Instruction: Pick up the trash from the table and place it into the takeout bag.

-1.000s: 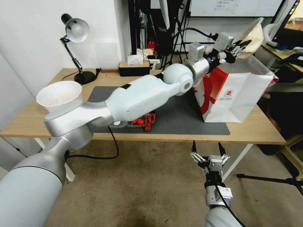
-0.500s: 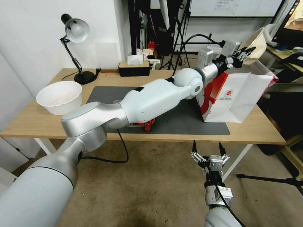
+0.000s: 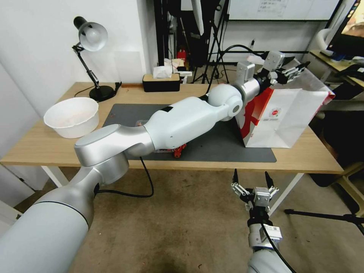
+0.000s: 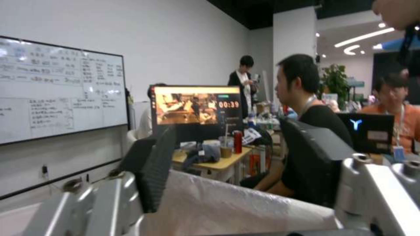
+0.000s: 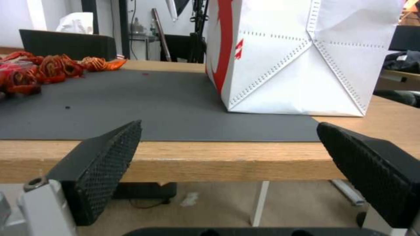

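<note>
1. Table [image 3: 303,159]: light wood with a dark mat [image 3: 227,148]. On the head view's clock face, the bag stands at 3 o'clock from the mat's middle, at the mat's right end
2. Bag [image 3: 292,121]: upright, with its mouth open to the top. Whatever goes in should come down from straight above the mouth, clear of the rim, so the paper walls are not pushed over
3. Left gripper [image 3: 294,67]: at the end of the arm stretched across the table, it hangs above the bag's far rim. Its fingers are spread wide with nothing between them
4. Judged from that, the step in hand is to go for the next piece. Lift clear of the rim first, then swing back low over the mat, keeping the elbow off the litter beneath it
5. Bowl [image 3: 72,115]: on bare wood at the table's left end, well apart from the left gripper, between 8 and 9 o'clock from it
6. Red litter [image 3: 180,149]: crumpled near the mat's front edge, partly under the left forearm, at about 8 o'clock from the left gripper and well apart from it
7. Right gripper [image 3: 251,178]: parked below the table's front edge, at about 4 o'clock from the red litter, fingers wide and empty
</note>
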Robot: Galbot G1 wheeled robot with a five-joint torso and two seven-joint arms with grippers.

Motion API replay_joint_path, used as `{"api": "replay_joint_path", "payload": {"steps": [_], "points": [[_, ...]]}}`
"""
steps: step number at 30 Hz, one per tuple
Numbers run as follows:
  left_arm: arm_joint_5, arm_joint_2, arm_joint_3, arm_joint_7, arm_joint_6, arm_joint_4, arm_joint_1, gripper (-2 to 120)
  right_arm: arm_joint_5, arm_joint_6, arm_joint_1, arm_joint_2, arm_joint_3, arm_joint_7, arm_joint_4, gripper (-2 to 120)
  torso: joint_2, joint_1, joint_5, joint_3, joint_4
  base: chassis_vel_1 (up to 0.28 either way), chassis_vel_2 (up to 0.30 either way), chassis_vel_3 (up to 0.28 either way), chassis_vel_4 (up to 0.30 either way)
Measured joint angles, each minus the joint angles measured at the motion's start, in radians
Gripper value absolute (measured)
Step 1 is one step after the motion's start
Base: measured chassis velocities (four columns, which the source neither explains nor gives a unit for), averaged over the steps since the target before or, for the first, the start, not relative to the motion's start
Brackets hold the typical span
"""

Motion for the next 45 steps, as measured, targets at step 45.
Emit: {"api": "replay_joint_path", "payload": {"steps": [45], "points": [[0.117, 0.752, -0.596, -0.116, 0.047, -0.702, 0.797, 100, -0.002, -0.001, 0.016, -0.009, -0.032, -0.001, -0.009, 100, 0.000, 0.000, -0.0003, 0.000, 0.0002, 0.000, 0.000, 0.000, 0.000]]}}
